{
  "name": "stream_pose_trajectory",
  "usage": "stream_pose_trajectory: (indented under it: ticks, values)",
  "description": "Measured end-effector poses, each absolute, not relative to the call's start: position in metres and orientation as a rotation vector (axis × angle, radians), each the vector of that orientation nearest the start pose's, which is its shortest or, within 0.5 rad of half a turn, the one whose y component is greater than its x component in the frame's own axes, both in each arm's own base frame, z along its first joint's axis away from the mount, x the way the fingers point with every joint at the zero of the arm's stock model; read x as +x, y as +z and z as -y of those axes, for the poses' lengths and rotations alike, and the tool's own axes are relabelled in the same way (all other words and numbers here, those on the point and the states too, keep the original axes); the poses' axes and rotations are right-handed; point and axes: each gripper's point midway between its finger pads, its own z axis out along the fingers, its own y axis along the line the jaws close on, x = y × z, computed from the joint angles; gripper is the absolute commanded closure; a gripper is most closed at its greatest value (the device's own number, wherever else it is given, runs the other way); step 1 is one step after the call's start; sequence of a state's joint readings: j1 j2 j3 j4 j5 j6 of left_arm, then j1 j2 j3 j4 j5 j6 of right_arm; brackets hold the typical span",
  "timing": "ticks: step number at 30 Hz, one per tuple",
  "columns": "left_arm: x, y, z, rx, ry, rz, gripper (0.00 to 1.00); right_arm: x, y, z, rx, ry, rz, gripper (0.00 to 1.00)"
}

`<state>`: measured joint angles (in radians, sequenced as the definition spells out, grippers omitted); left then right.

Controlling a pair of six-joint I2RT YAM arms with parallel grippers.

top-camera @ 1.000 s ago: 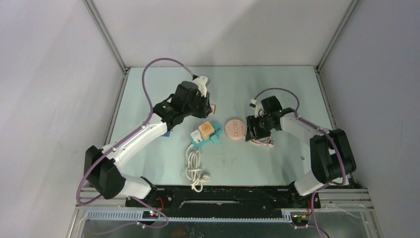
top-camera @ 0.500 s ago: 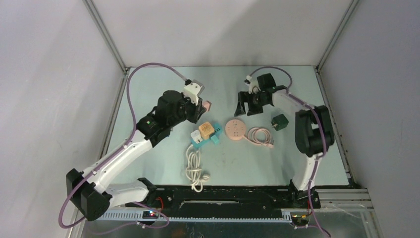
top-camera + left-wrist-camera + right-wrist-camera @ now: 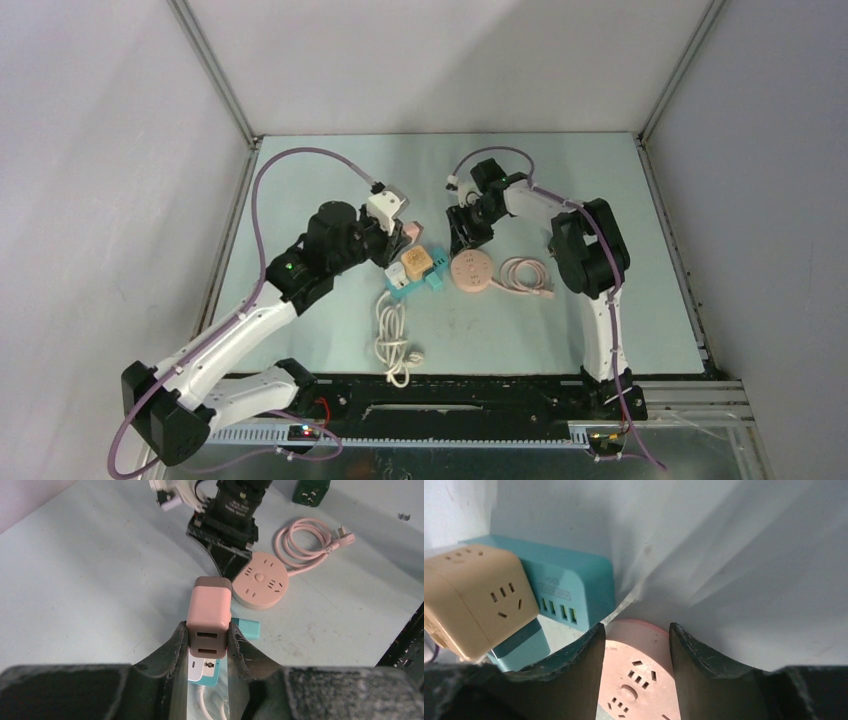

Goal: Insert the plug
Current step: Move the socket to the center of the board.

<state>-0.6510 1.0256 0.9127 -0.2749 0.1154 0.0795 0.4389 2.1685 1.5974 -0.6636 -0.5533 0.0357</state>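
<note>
Pink plug [image 3: 411,229] sits clamped in the left gripper [image 3: 398,238], lifted above the table [image 3: 300,190] just left and far of the yellow cube adapter [image 3: 415,263], which sits on the teal power strip [image 3: 434,281]. To the right lies the round pink socket [image 3: 472,270]. The right gripper [image 3: 465,232] hangs over its far edge, and its pink cable [image 3: 525,275] is coiled just right of it. A white cable [image 3: 393,340] runs toward the near edge. Open tabletop stretches along the far edge and the near right.

From the left wrist, the fingers [image 3: 178,642] press both sides of the pink plug [image 3: 209,611], whose slotted face looks at the camera. The teal power strip [image 3: 246,628] shows below and right of it. Beyond it the right gripper [image 3: 229,562] points down at the edge of the round pink socket [image 3: 261,579]. The pink cable [image 3: 305,537] and a green adapter [image 3: 311,490] lie farther off, and bare table opens on the left.

From the right wrist, the right gripper [image 3: 636,645] has its jaws apart, straddling the rim of the round pink socket [image 3: 634,680]. The teal power strip [image 3: 569,595] and yellow cube adapter [image 3: 474,600] stand close on the left, with a narrow strip of table between them and the socket.
</note>
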Motion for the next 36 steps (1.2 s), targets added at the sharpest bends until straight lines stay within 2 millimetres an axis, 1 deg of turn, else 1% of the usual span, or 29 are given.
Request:
stream_pose_trajectory:
  ticks: [2,5,7,9,12,15,19,20,22,24,27,30,33,36]
  values:
    - [0.266,0.243,0.224,0.778,-0.487,-1.811,1.00,0.349,0.024,-0.276,-0.749,0.895,-2.728,0.52]
    - [0.266,0.250,0.223,0.774,-0.486,-1.783,1.00,0.322,0.022,-0.274,-0.806,0.911,-2.748,0.50]
    - [0.266,0.253,0.224,0.773,-0.488,-1.773,1.00,0.304,0.022,-0.270,-0.835,0.913,-2.768,0.46]
    - [0.266,0.253,0.225,0.777,-0.493,-1.770,1.00,0.290,0.024,-0.266,-0.859,0.913,-2.779,0.39]
    - [0.264,0.254,0.227,0.790,-0.511,-1.762,1.00,0.279,0.035,-0.259,-0.868,0.907,-2.764,0.31]
    - [0.263,0.249,0.233,0.820,-0.533,-1.765,1.00,0.278,0.060,-0.254,-0.851,0.886,-2.700,0.27]
    - [0.263,0.230,0.242,0.877,-0.563,-1.817,1.00,0.285,0.106,-0.242,-0.769,0.866,-2.572,0.25]
    - [0.263,0.225,0.246,0.893,-0.568,-1.837,1.00,0.286,0.115,-0.237,-0.739,0.862,-2.547,0.25]
    - [0.265,0.219,0.252,0.917,-0.572,-1.867,1.00,0.287,0.123,-0.224,-0.670,0.856,-2.517,0.25]
    - [0.265,0.215,0.260,0.947,-0.575,-1.889,1.00,0.285,0.123,-0.210,-0.601,0.848,-2.516,0.25]
    - [0.266,0.212,0.276,0.993,-0.581,-1.919,1.00,0.276,0.113,-0.187,-0.482,0.832,-2.548,0.25]
    - [0.268,0.206,0.299,1.051,-0.565,-1.968,1.00,0.263,0.105,-0.169,-0.383,0.819,-2.567,0.25]
    - [0.270,0.194,0.320,1.105,-0.539,-2.040,1.00,0.255,0.106,-0.154,-0.289,0.811,-2.544,0.25]
    - [0.272,0.177,0.342,1.158,-0.497,-2.126,1.00,0.252,0.113,-0.138,-0.198,0.797,-2.493,0.24]
